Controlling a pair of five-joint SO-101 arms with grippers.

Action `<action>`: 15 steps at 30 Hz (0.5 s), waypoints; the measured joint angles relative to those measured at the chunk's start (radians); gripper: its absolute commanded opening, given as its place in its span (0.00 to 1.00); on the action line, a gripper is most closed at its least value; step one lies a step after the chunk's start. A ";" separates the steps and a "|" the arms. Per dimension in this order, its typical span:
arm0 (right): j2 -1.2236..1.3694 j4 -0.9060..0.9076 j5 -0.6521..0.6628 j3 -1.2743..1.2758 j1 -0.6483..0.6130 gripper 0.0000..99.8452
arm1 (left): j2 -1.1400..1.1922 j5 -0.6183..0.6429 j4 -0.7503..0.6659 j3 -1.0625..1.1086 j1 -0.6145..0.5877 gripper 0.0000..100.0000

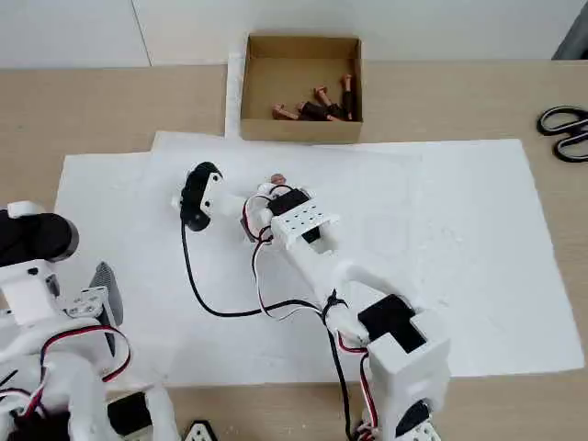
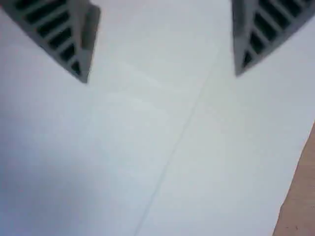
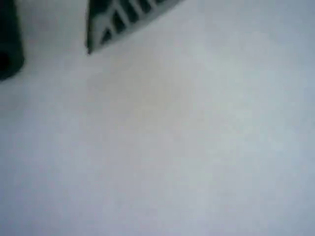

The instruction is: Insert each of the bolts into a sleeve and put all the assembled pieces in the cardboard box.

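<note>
Four or so assembled pieces [image 1: 317,108] sit in the box [image 1: 299,130], far middle. One coppery bolt [image 1: 277,179] shows right at the right gripper [image 1: 268,195], over the paper [image 1: 459,239]; can't tell how those jaws stand. Left gripper [image 2: 161,71] hangs over the paper near left, jaws wide, holding nothing. Scissors [image 1: 565,131] far right.
</note>
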 measured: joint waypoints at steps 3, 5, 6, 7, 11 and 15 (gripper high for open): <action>0.000 0.005 0.000 0.002 0.000 0.20 | 0.000 0.000 0.000 0.000 0.000 0.18; 0.009 0.005 0.000 -0.002 0.000 0.17 | 0.000 0.000 0.000 0.000 0.000 0.18; 0.011 0.005 0.000 -0.002 0.000 0.15 | 0.000 0.000 0.000 0.000 0.000 0.18; 0.018 0.005 0.000 -0.009 0.003 0.13 | 0.000 0.000 0.000 0.000 0.000 0.18; 0.023 0.005 0.000 -0.026 0.009 0.05 | 0.000 0.000 0.000 0.000 0.000 0.18; 0.023 0.005 0.000 -0.026 0.011 0.00 | 0.000 0.000 0.000 0.000 0.000 0.18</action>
